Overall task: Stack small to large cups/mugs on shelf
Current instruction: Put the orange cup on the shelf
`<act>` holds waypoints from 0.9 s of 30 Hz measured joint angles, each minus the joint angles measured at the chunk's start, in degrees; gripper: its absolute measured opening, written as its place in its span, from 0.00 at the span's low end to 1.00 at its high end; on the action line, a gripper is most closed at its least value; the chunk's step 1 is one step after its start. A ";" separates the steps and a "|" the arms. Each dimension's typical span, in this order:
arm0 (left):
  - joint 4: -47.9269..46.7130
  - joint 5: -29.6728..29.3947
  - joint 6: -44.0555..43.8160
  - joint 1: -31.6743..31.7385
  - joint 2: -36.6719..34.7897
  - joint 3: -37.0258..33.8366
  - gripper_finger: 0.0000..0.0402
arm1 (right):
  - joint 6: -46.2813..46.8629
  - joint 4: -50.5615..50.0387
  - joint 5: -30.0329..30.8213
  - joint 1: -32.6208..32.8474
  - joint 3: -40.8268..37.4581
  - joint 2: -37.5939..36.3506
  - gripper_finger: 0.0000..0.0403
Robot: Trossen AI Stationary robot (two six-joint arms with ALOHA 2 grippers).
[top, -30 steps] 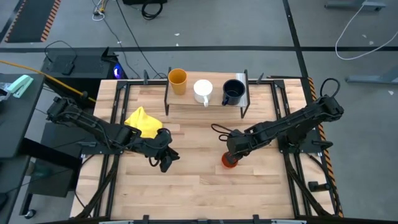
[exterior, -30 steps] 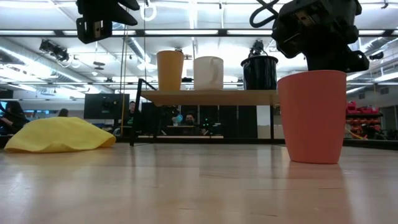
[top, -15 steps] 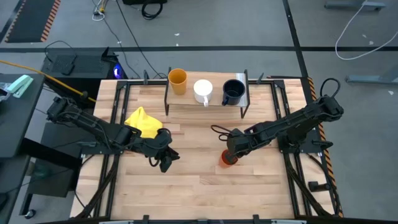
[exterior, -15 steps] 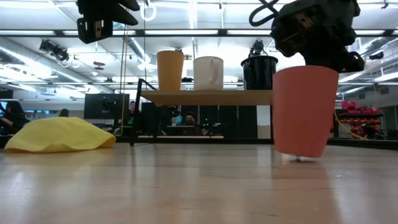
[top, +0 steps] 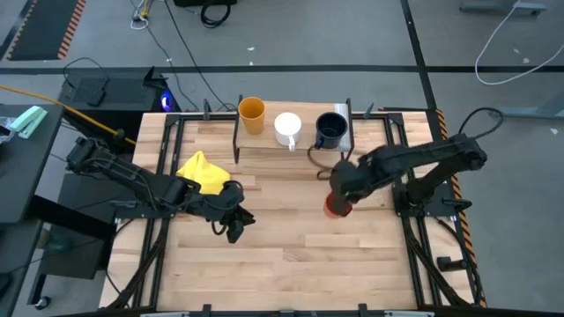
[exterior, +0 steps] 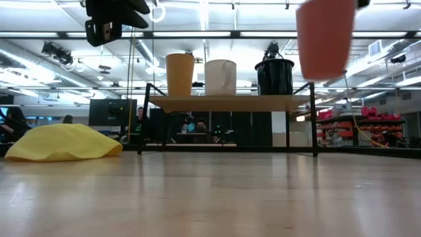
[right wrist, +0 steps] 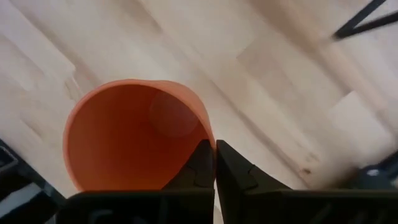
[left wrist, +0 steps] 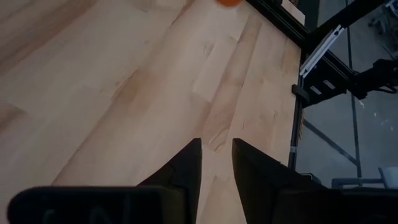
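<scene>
The slatted surface [top: 264, 255] carries the shelf [top: 308, 143] at its far edge, where I see the yellow cup [top: 251, 114], white mug [top: 287, 129] and dark mug [top: 330, 130] standing in a row, unstacked. My right pincer [top: 337, 201] is clenched on the rim of the red cup [exterior: 323, 36], held clear of the surface near the shelf's right end. The left pincer [top: 234, 225] hovers empty, fingers parted, toward the near-left. I judge nothing is nested yet; all stacking remains.
</scene>
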 joint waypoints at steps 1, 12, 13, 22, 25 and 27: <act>0.00 -0.05 0.07 0.14 0.00 0.00 0.24 | -0.48 -2.01 0.69 -0.44 2.59 0.00 0.01; 0.31 -0.06 0.72 0.36 0.00 0.00 0.23 | -10.32 -7.44 4.05 -12.10 23.32 -1.03 0.00; 0.22 -0.06 0.70 0.36 0.00 0.00 0.23 | -11.72 -7.47 3.87 -13.61 24.57 -1.03 0.00; 0.20 -0.06 -0.20 0.36 0.00 0.00 0.22 | -22.22 -7.52 2.11 -31.16 32.49 -1.25 0.01; 0.18 -0.06 -0.55 0.36 0.00 0.00 0.21 | -25.47 -7.50 0.62 -37.64 33.75 -1.03 0.00; 0.19 -0.06 -0.55 0.36 0.00 0.00 0.21 | -27.26 -7.50 -0.52 -41.39 34.21 -1.13 0.01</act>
